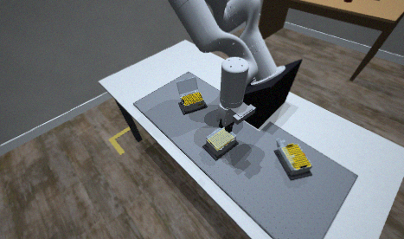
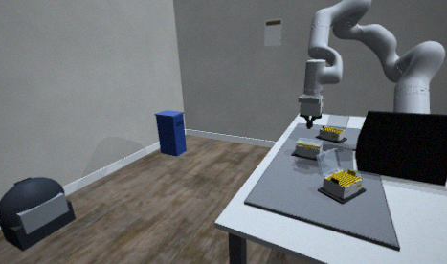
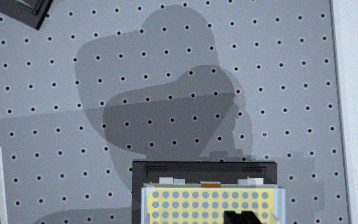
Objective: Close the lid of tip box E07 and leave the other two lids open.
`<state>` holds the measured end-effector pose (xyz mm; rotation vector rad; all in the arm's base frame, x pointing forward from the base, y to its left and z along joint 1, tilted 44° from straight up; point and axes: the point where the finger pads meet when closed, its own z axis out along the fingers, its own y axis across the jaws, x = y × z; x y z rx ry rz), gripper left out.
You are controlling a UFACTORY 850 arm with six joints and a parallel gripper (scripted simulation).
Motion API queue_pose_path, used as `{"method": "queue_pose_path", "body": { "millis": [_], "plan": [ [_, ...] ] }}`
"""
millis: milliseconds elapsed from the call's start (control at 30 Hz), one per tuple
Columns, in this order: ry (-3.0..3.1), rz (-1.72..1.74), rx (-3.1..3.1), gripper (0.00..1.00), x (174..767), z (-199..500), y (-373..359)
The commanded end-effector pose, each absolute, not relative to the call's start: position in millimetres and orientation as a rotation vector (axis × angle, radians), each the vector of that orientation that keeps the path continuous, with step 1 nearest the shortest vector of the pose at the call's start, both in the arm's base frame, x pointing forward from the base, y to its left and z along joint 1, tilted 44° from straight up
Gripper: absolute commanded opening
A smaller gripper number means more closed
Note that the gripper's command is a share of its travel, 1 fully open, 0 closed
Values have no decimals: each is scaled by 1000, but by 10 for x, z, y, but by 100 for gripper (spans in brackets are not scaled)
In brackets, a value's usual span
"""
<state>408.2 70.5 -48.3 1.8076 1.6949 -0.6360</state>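
Note:
Three tip boxes with yellow tips sit on black holder plates on the grey perforated mat (image 1: 258, 190) (image 2: 295, 191) (image 3: 56, 75). The left box (image 1: 191, 100) (image 2: 332, 133) has its clear lid (image 1: 187, 87) standing up. The middle box (image 1: 221, 140) (image 2: 309, 145) (image 3: 208, 202) has its lid lying down over the tips. The right box (image 1: 294, 158) (image 2: 344, 184) has its lid (image 1: 280, 143) (image 2: 330, 160) raised. My gripper (image 1: 227, 125) (image 2: 309, 124) (image 3: 241, 217) is shut and empty, just above the middle box's edge nearest the arm. No sticker text is readable.
A black screen (image 1: 272, 93) (image 2: 405, 145) stands on the white table (image 1: 362, 143) behind the mat, close to the arm. A corner of another holder plate (image 3: 16, 10) shows at the wrist view's top left.

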Motion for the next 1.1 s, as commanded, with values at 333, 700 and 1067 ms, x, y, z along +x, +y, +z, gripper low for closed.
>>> {"method": "queue_pose_path", "body": {
  "millis": [333, 700, 1067],
  "plan": [
    [1695, -635, 1808, 0, 4076, -300, 884],
    [1695, -635, 1808, 0, 4076, -300, 884],
    [1695, -635, 1808, 0, 4076, -300, 883]
  ]
}}
